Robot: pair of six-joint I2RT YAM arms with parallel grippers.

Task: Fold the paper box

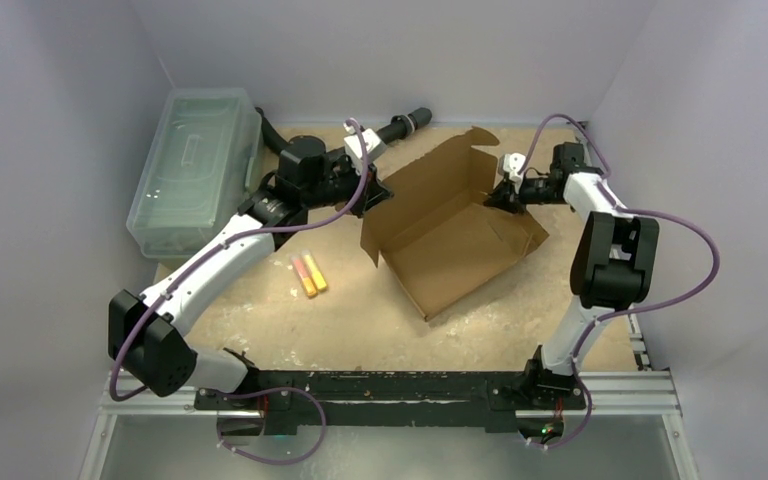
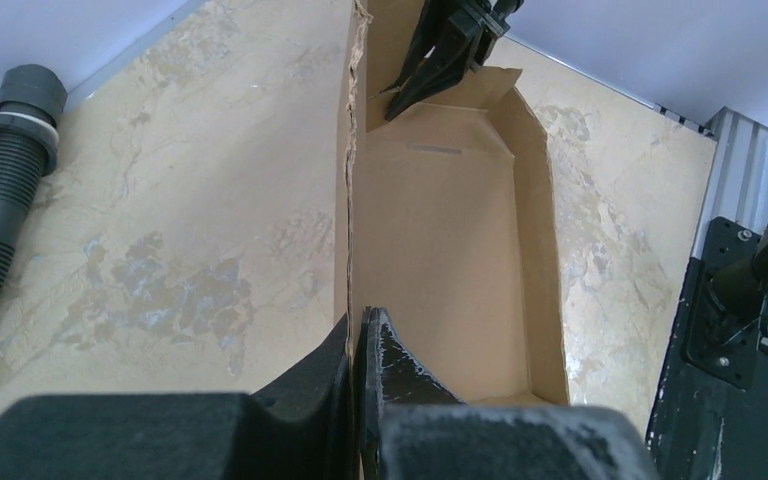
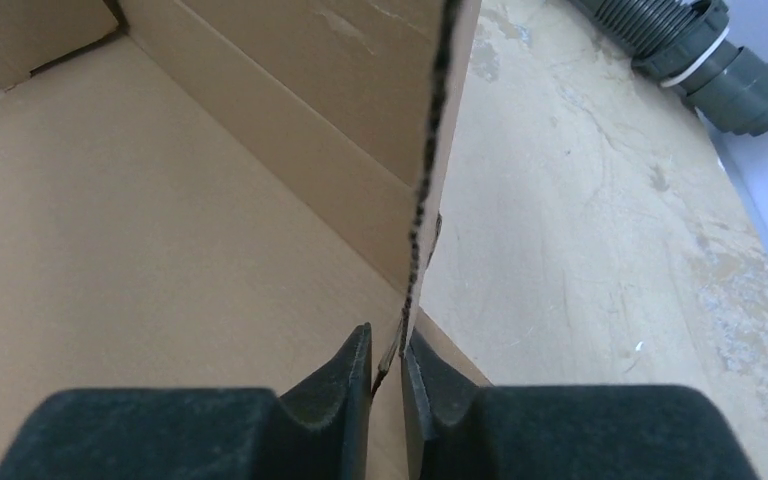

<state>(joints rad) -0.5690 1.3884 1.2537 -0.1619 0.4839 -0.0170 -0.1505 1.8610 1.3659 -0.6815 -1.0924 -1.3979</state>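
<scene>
- Top external view: the paper box (image 1: pixel 455 235) sits mid-tabletop (image 1: pixel 290 330) between my two arms, a shallow tray with walls raised and its top open.
- Left wrist view: my left hand (image 2: pixel 358 340) is pressed together on the thin top edge of a wall at the box's left end, pinching the cardboard.
- Right wrist view: my right hand (image 3: pixel 388 365) pinches the ragged edge of an upright panel at the opposite end, jaws drawn in close on either side.
- Done, as I judge it: base flat, side walls standing, one tall flap upright at the far side.
- Left, as I judge it: end flaps tucked in, the lid brought over and closed. Whether any tab sits in its slot I cannot tell.
- Well apart from the box: a clear bin (image 1: pixel 195 165) and a grey hose (image 1: pixel 405 124).
</scene>
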